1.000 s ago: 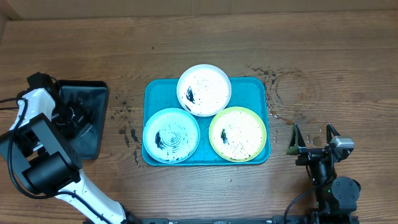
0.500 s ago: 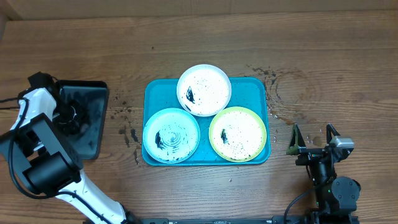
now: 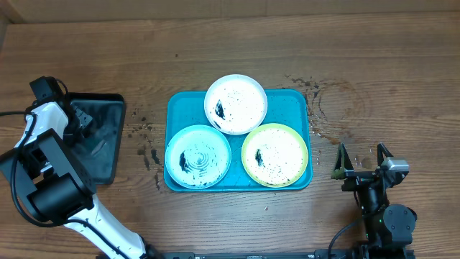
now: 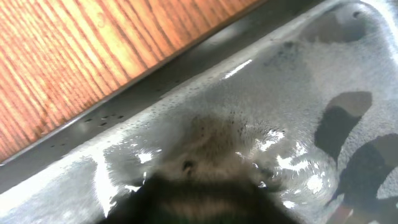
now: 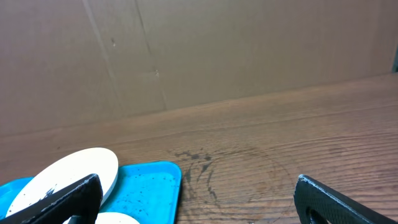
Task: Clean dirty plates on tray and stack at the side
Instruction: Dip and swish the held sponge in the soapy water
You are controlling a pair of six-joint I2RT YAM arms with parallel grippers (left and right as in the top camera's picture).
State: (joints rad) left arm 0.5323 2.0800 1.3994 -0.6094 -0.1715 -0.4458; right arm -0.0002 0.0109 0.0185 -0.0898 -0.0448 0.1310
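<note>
My left gripper (image 3: 79, 122) had drifted a touch toward the upper left corner of the black tray (image 3: 106, 155) over the last second. It hung low over that tray at the left edge of the overhead frame. Were its jaws clenched, slack, or gripping something? I couldn't tell. The left wrist view gave me only a dark blur along the bottom, a brownish patch (image 4: 208, 140) just ahead of it, and the tray's wet, glinting floor, with the wooden table (image 4: 68, 56) in the upper left.

My right gripper (image 3: 361, 160) hadn't budged. It sat parked at the lower right of the overhead frame, jaws spread wide with nothing between them, well apart from the work.

Further out, nothing on the turquoise tray (image 3: 291, 101) at centre frame had changed. The white-rimmed plate (image 3: 236, 104) lay at the top, the light blue plate (image 3: 198, 156) at lower left and the yellow-green plate (image 3: 274, 154) at lower right, all three speckled and smeared black.

My read was that the small shift was the left arm busy at the black tray, perhaps fetching or wetting something. No plate had been wiped yet, and none stood stacked at the side.
</note>
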